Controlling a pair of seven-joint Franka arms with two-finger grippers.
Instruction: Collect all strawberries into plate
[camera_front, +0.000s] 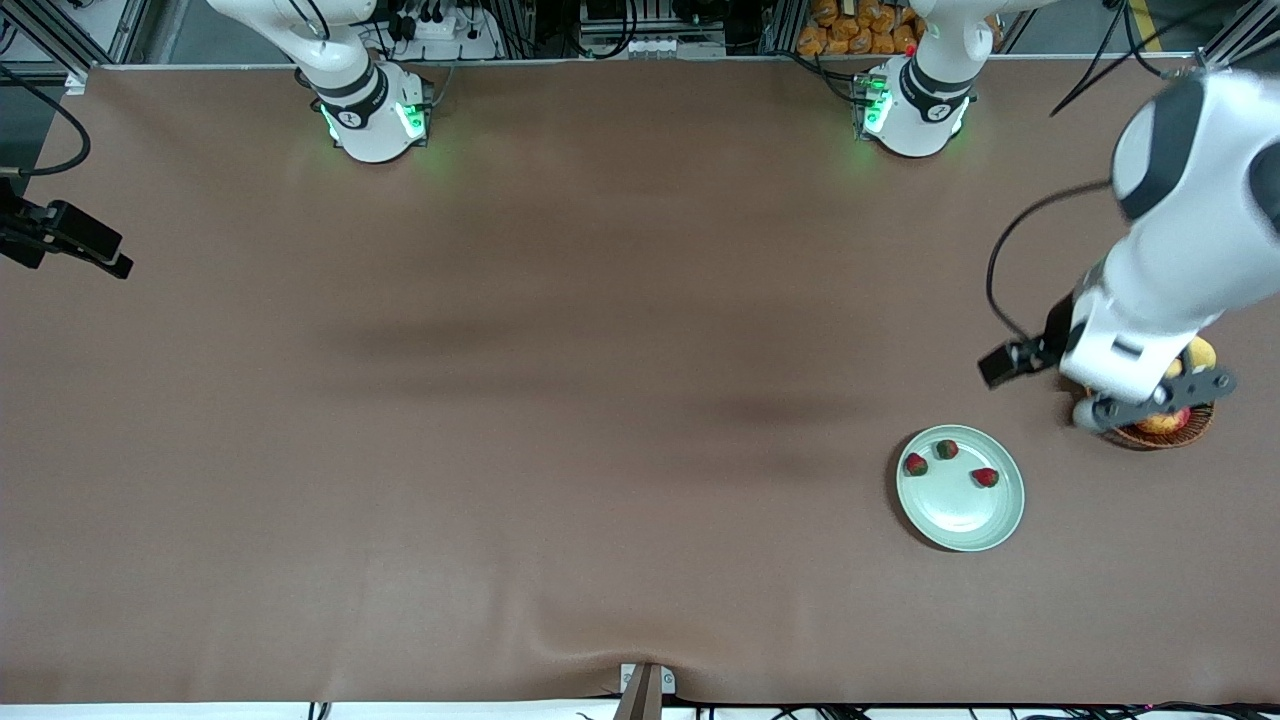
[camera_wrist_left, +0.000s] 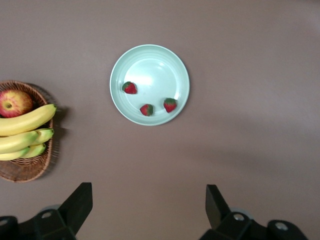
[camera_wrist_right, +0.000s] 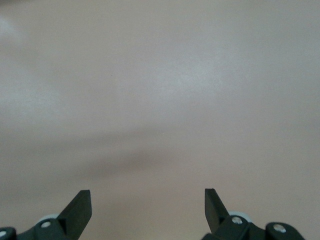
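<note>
Brown tabletop (camera_front: 560, 420) spreads under us. Our left pincer (camera_wrist_left: 149, 212) hangs wide open and empty over bare tabletop by the basket (camera_front: 1195, 425); just beside it sits the plate (camera_front: 960, 512), carrying all three strawberries (camera_front: 947, 449). Our right pincer (camera_wrist_right: 148, 212) waits over bare cloth, open, holding nothing.

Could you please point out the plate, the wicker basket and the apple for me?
plate (camera_wrist_left: 152, 65): left wrist view, on a bare glossy part of its inside.
wicker basket (camera_wrist_left: 27, 169): left wrist view, on its woven rim.
apple (camera_wrist_left: 15, 103): left wrist view, on its red skin, in the basket.
</note>
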